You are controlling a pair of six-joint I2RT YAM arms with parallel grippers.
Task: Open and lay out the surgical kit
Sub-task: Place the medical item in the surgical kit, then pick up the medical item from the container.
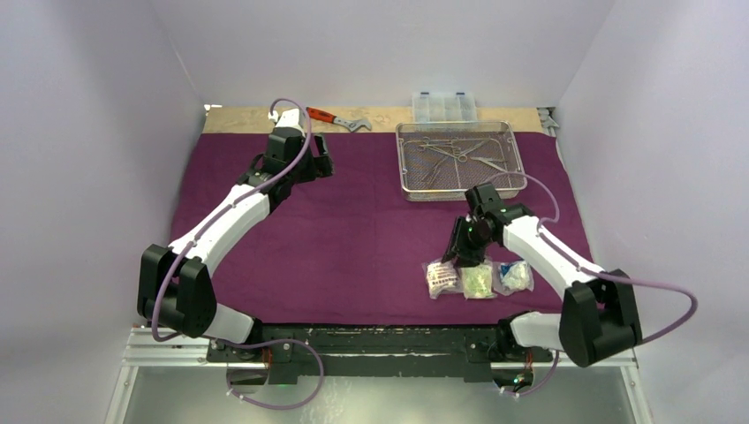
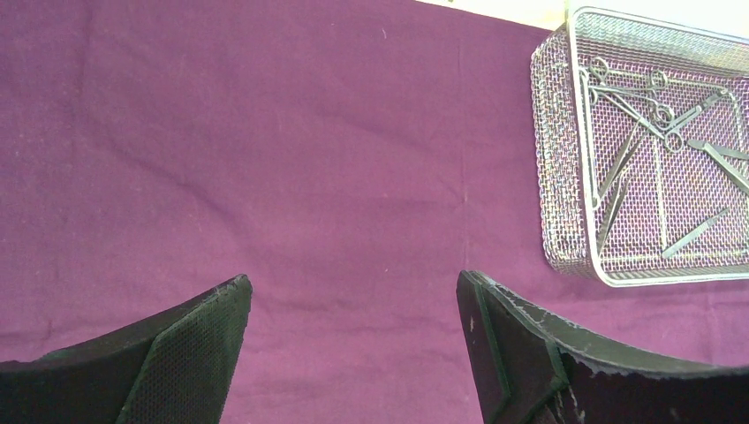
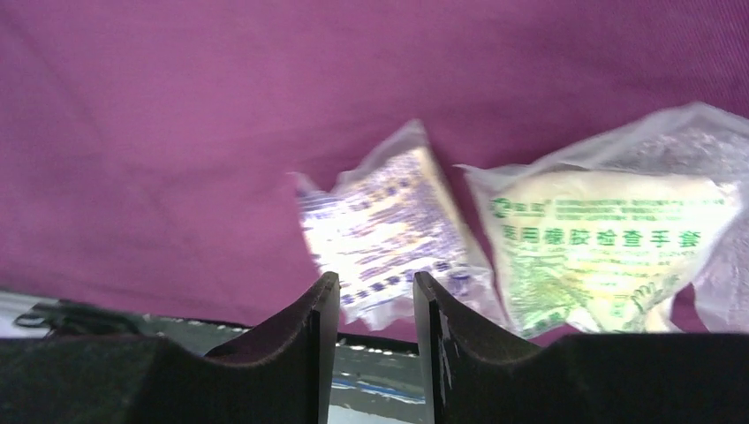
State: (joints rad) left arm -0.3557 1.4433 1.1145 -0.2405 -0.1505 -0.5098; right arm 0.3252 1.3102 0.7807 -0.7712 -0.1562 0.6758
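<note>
Tray (image 1: 402, 163) is lying at 12 o'clock from right tool (image 3: 375, 287), the nearer arm; that tool is hovering narrow-gapped, empty, over packets (image 1: 478, 281); left tool (image 2: 353, 291) is gaping wide.

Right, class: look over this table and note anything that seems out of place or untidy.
A red-handled wrench lies on the wooden tabletop beyond the purple cloth, and it is no part of a surgical set. The instruments in the mesh tray lie jumbled, crossing one another. The three packets sit in a row.
</note>
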